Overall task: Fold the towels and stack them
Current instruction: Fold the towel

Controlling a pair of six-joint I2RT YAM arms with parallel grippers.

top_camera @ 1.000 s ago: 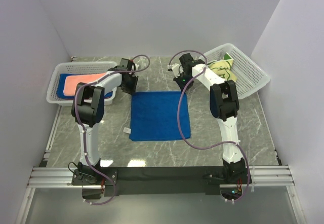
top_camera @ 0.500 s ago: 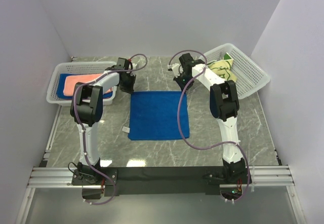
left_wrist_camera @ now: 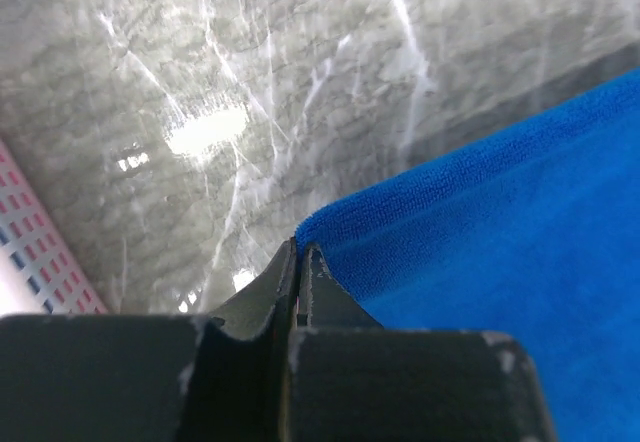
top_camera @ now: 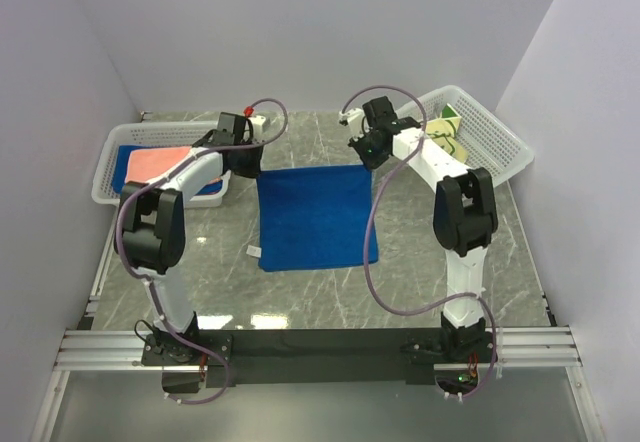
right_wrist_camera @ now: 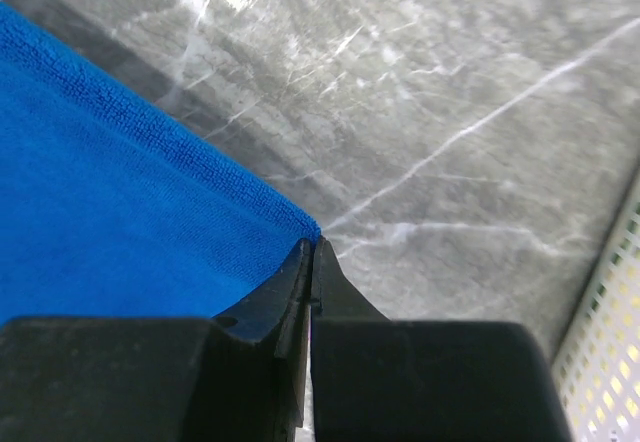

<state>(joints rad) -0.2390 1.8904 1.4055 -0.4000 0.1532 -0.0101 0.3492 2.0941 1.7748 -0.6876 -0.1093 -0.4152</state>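
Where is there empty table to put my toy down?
Bare marble lies between the blue towel and the black rail in front, and right of the towel, near the right basket. Crowded: the towel's far corners, where the left gripper and right gripper pinch it.
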